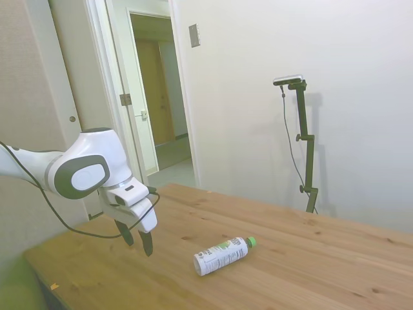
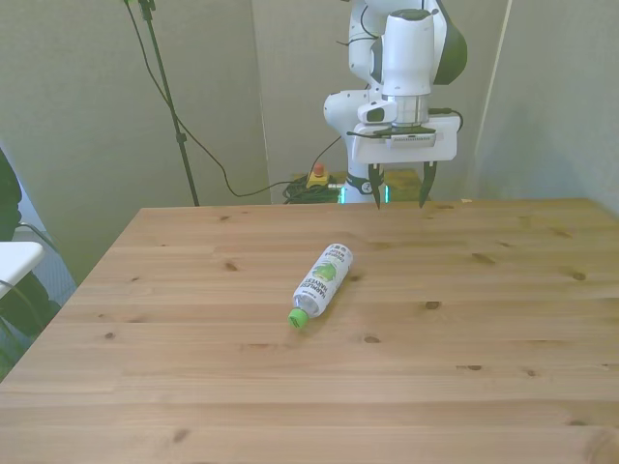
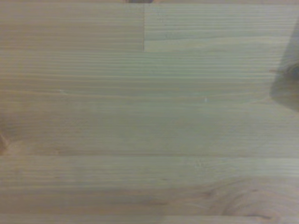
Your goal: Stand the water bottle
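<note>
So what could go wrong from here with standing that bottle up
The water bottle lies on its side on the bare table, so it may roll if a finger nudges it. The open gripper hangs well away from it, and the wrist view shows only wood, so the approach could be misaligned. A slim bottle may also tip when released.

Wooden table (image 2: 484,329), water bottle (image 2: 323,280) lying flat

We see a plain indoor room fitted out as a robot test space: a wooden table (image 1: 322,258), bare white walls (image 1: 290,51), an open doorway (image 1: 158,97) onto a corridor, and cables (image 2: 208,145) trailing behind.
</note>
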Controlling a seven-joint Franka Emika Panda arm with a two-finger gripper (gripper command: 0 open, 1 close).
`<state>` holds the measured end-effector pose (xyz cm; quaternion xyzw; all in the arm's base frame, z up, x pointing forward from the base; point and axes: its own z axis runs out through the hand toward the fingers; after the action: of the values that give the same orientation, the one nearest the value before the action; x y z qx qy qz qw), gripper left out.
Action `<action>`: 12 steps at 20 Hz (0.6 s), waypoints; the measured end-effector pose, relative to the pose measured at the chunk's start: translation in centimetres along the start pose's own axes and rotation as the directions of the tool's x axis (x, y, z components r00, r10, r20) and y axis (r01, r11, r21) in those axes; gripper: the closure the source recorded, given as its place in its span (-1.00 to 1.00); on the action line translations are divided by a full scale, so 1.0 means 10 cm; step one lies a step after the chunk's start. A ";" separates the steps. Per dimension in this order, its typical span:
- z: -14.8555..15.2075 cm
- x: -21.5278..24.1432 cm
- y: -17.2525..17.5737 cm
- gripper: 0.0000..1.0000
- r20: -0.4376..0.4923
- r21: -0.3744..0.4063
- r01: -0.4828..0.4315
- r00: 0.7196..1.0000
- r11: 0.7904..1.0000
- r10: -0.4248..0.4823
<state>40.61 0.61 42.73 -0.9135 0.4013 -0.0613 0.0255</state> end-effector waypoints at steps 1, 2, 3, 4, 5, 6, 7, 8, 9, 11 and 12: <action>0.00 0.00 0.00 -1.00 -0.001 0.001 0.000 1.000 1.000 0.000; -0.01 0.01 0.00 -1.00 -0.002 0.000 -0.005 1.000 1.000 0.005; -0.07 0.08 0.00 -1.00 -0.016 0.010 -0.021 1.000 1.000 0.021; -0.14 0.16 0.01 -1.00 -0.030 0.019 -0.039 0.999 0.999 0.040; -0.23 0.27 0.04 -1.00 -0.047 0.029 -0.061 0.997 0.998 0.062; -0.31 0.39 0.08 -1.00 -0.062 0.040 -0.082 0.994 0.996 0.084; -0.39 0.52 0.13 -1.00 -0.077 0.049 -0.107 0.991 0.993 0.111; -0.46 0.66 0.19 -1.00 -0.088 0.058 -0.134 0.986 0.989 0.139; -0.51 0.81 0.25 -1.00 -0.096 0.065 -0.160 0.982 0.985 0.166; -0.57 1.13 0.36 -1.00 -0.119 0.078 -0.207 0.969 0.975 0.215; -0.53 1.43 0.33 -1.00 -0.120 0.083 -0.233 0.963 0.969 0.242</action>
<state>47.05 -12.10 48.99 -0.8514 0.5066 -0.1306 0.0379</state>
